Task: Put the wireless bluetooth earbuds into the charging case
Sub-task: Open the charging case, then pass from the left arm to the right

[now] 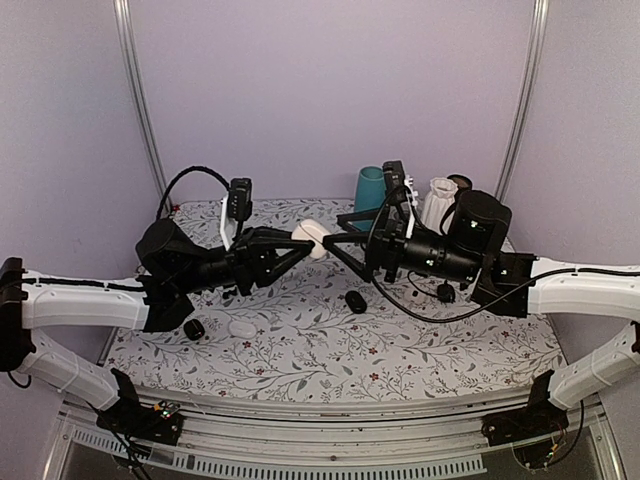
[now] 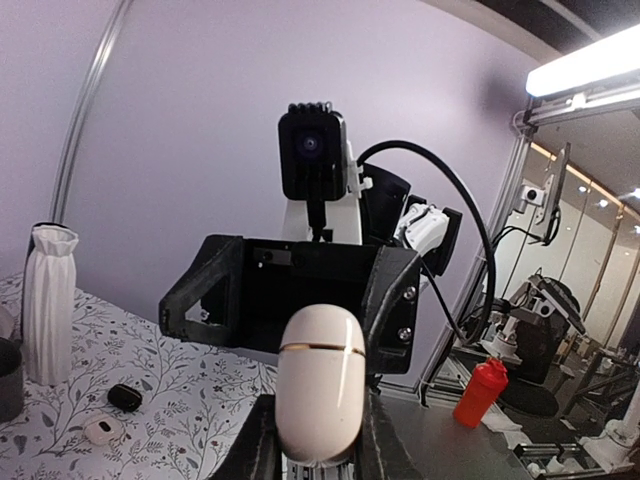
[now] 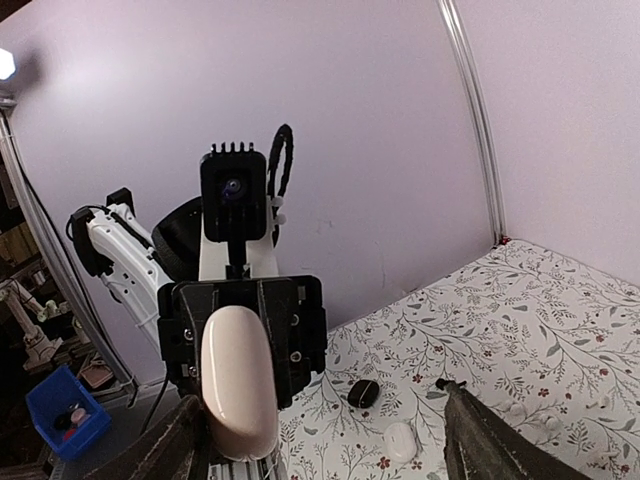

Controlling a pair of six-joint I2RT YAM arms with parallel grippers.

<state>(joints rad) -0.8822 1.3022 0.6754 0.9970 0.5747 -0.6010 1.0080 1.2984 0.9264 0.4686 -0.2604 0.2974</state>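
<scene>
My left gripper (image 1: 303, 243) is shut on a cream-white oval charging case (image 1: 314, 238) with a thin gold seam. It holds the case closed, in the air above the middle of the table. The case also shows between the left fingers in the left wrist view (image 2: 320, 385) and in the right wrist view (image 3: 238, 385). My right gripper (image 1: 336, 243) faces it tip to tip with its jaws wide open and empty. One finger (image 3: 170, 450) is beside the case and the other (image 3: 490, 445) is far off. Tiny black earbuds show on the cloth in the right wrist view.
On the flowered cloth (image 1: 300, 350) lie a black oval case (image 1: 355, 302), another black one (image 1: 194, 328) beside a white case (image 1: 242, 327), and a black one (image 1: 445, 292) under the right arm. A teal cup (image 1: 371, 187), white vase (image 1: 438, 203) and dark cup (image 1: 460, 183) stand at the back.
</scene>
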